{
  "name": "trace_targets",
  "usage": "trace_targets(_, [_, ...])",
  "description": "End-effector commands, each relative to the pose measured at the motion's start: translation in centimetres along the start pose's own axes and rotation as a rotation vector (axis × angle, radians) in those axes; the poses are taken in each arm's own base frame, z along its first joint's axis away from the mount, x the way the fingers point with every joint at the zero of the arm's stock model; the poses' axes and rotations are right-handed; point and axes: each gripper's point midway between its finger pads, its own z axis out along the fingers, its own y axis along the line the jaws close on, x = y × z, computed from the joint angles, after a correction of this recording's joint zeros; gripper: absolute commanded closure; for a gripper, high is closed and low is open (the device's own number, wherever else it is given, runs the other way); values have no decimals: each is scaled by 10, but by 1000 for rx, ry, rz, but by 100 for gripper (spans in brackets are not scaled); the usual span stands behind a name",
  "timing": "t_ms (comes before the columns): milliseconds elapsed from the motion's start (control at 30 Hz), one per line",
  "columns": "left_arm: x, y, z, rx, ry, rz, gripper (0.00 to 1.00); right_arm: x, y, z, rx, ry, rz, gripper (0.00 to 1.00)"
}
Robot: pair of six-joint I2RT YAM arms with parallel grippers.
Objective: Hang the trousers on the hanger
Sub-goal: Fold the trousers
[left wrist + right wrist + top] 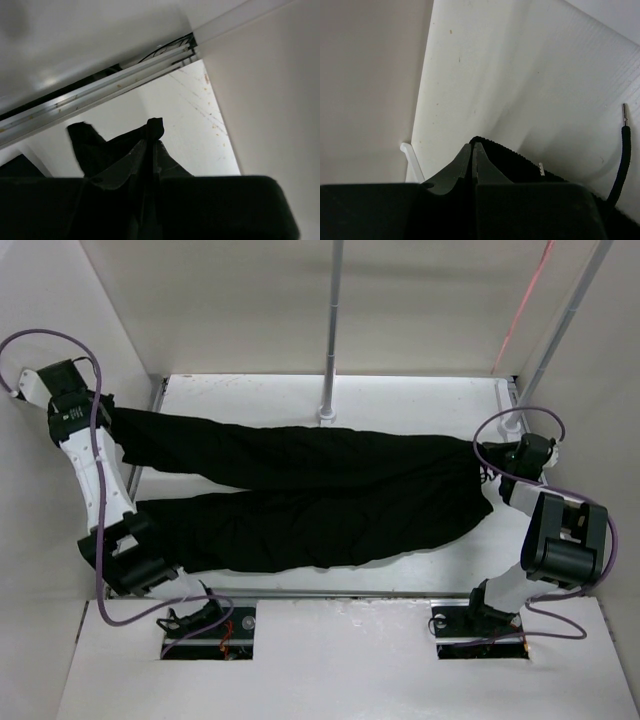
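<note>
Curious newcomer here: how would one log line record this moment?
left claw: shut on trousers leg end | right claw: shut on trousers waist | trousers: stretched between claws | hanger: upright at back of table

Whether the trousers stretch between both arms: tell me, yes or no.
Yes, the trousers run from the left arm across to the right arm.

White links and boxy black joint housings form the left arm (100,485) and right arm (560,535). A thin purple cable (45,333) loops behind each wrist. Left gripper (152,145) and right gripper (472,147) have black tapered fingers.
</note>
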Motion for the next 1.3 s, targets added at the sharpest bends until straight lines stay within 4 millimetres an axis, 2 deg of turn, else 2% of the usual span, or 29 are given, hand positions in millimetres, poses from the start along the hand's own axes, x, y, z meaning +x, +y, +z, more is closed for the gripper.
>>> trace_targets(0, [-30,-15,-35,74,-88,-49,94,-29,22,-6,-83,-86,42,100])
trace_targets(100, [-20,-6,-51,81,-86,-75,94,-33,9,-12,-70,-100,78,100])
trace_targets(200, [-14,23,-57,45,-94,-126,94,-33,4,-18,-92,-108,127,100])
trace_targets(300, [-8,39,-64,3,-91,-136,94,-30,4,-21,-103,-81,142,100])
trace_targets(367, [-10,44,-69,-31,-83,-136,95,-33,3,-25,-102,-81,147,100])
trace_targets(433, [-24,46,-83,-63,-115,-137,95,-39,5,-30,-101,-95,140,100])
trace_targets(500, [-37,36,-101,-39,-162,-135,96,-41,9,-33,-107,-103,145,100])
trace_targets(567, [-35,30,-111,-3,-178,-137,96,-40,12,-39,-138,-117,156,100])
trace_targets(633, [-22,41,-102,-13,-167,-134,95,-36,8,-44,-154,-120,162,100])
trace_targets(700, [-3,64,-84,-66,-126,-141,95,-29,-2,-45,-140,-106,160,100])
trace_targets(767, [9,88,-73,-113,-119,-173,95,-22,-14,-49,-120,-101,162,100])
trace_targets(900, [20,121,-60,-206,-113,-214,95,-20,-21,-59,-109,-123,161,100])
trace_targets(967, [13,116,-64,-199,-132,-228,96,-23,-12,-63,-132,-126,154,100])
trace_targets(1033, [3,99,-73,-136,-166,-266,97,-29,-4,-71,-161,-150,165,100])
trace_targets(1100, [-3,78,-91,-37,-208,-333,97,-32,7,-82,-208,-168,177,100])
trace_targets(1267, [-7,87,-131,-51,-284,-371,98,-44,13,-116,-279,-227,197,100])
